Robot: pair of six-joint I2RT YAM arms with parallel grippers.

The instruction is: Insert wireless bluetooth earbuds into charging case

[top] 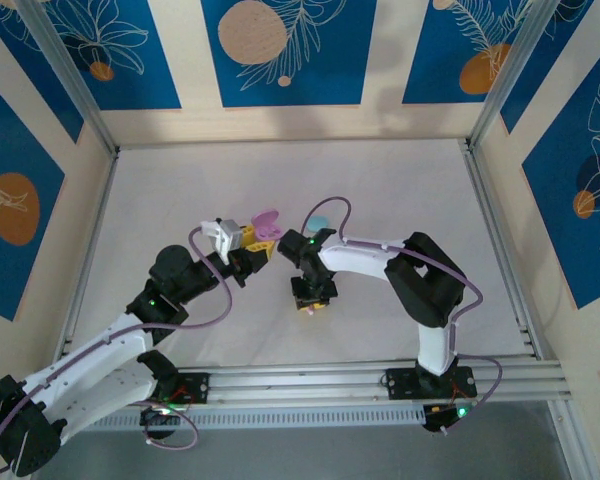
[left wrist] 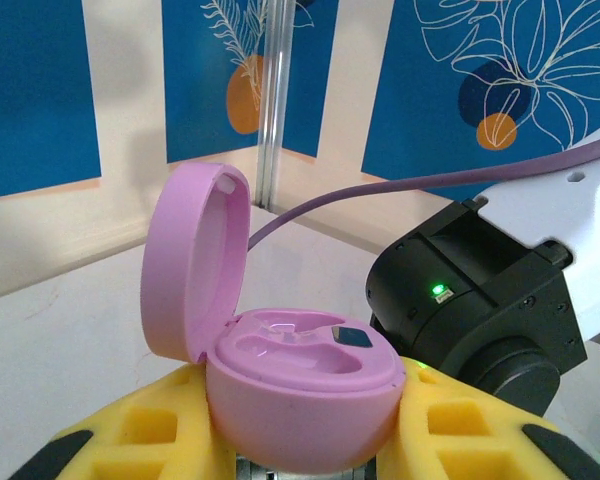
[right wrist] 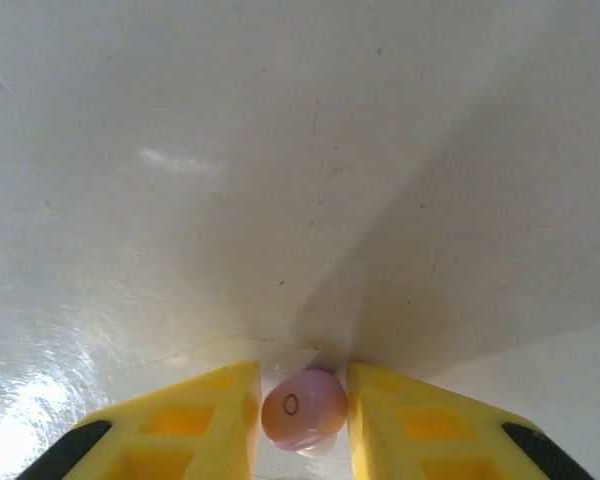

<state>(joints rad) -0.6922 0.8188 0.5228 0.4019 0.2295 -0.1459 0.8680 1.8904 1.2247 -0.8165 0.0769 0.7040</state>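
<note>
My left gripper (left wrist: 300,445) is shut on the base of a pink charging case (left wrist: 300,375), held between its yellow pads (left wrist: 130,430). The case's lid (left wrist: 195,265) stands open and both moulded wells look empty. In the top view the case (top: 267,224) is held up at the table's middle by the left gripper (top: 250,240). Just to its right, my right gripper (top: 310,298) points straight down at the table. In the right wrist view a small pink earbud (right wrist: 303,408) sits between the right gripper's (right wrist: 302,382) yellow fingers, which close in on both its sides just above the white surface.
A pale blue rounded item (top: 318,218) lies on the table behind the right wrist, partly hidden. The right arm's black wrist (left wrist: 480,310) with its purple cable hangs close beside the open case. White table (top: 400,200) has metal rails along its sides.
</note>
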